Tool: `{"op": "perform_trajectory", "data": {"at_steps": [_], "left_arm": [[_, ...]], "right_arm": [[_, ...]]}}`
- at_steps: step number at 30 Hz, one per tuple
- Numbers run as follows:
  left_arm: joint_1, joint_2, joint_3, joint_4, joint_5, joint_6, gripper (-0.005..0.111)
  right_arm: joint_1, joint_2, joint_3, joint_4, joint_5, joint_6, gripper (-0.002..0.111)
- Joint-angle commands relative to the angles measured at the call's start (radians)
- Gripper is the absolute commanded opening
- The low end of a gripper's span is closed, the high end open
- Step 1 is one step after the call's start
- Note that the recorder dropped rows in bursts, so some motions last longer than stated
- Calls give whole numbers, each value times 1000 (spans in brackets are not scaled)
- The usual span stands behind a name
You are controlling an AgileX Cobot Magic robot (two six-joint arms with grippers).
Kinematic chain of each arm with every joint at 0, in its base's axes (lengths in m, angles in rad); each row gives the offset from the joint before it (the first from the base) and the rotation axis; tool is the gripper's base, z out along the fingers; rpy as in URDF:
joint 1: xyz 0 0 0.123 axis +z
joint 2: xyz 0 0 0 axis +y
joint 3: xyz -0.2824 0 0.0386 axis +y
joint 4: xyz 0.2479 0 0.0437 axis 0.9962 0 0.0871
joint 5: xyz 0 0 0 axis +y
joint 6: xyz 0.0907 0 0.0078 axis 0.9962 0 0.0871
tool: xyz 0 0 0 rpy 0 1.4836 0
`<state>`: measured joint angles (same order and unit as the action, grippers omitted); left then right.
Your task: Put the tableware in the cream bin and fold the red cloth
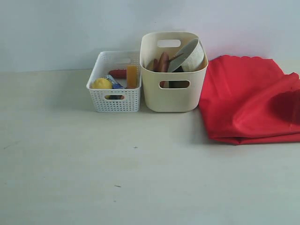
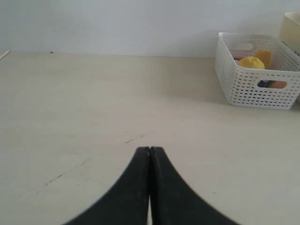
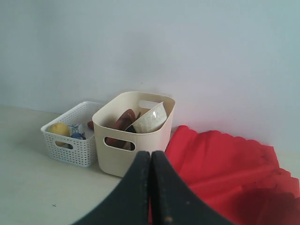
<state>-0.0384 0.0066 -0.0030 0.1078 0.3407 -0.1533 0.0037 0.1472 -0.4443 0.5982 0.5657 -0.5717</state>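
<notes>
The cream bin [image 1: 173,96] [image 3: 123,150] stands at the back middle of the table and holds the pale bowl [image 1: 192,55] [image 3: 151,119] tilted on its side, the brown plate [image 1: 163,62] [image 3: 124,119] and other tableware, mostly hidden. The red cloth [image 1: 248,101] [image 3: 225,164] lies folded to the right of the bin. No arm shows in the exterior view. My left gripper [image 2: 150,149] is shut on nothing, above bare table. My right gripper [image 3: 151,153] is shut on nothing too, in front of the bin and cloth.
A white perforated basket [image 1: 116,99] [image 2: 255,86] [image 3: 70,147] stands against the cream bin's left side, holding a lemon [image 1: 101,84] [image 2: 251,62], a carton and other food. A pale wall runs behind the table.
</notes>
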Motion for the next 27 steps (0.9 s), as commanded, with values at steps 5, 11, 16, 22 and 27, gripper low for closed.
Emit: {"op": "perform_trajectory", "data": {"at_steps": [5, 11, 16, 22, 27], "left_arm": [[4, -7, 3, 1, -3, -8, 0], [4, -7, 3, 1, -3, -8, 0], [4, -7, 3, 1, -3, -8, 0], [4, -7, 3, 1, -3, -8, 0], [4, -7, 3, 1, -3, -8, 0]], "right_arm": [[3, -4, 7, 4, -8, -2, 0], [3, -4, 7, -38, -26, -45, 0], [3, -4, 9, -62, -31, -53, 0], [3, -4, 9, -62, -31, -24, 0], [3, 5, 102, -118, -122, 13, 0]]}}
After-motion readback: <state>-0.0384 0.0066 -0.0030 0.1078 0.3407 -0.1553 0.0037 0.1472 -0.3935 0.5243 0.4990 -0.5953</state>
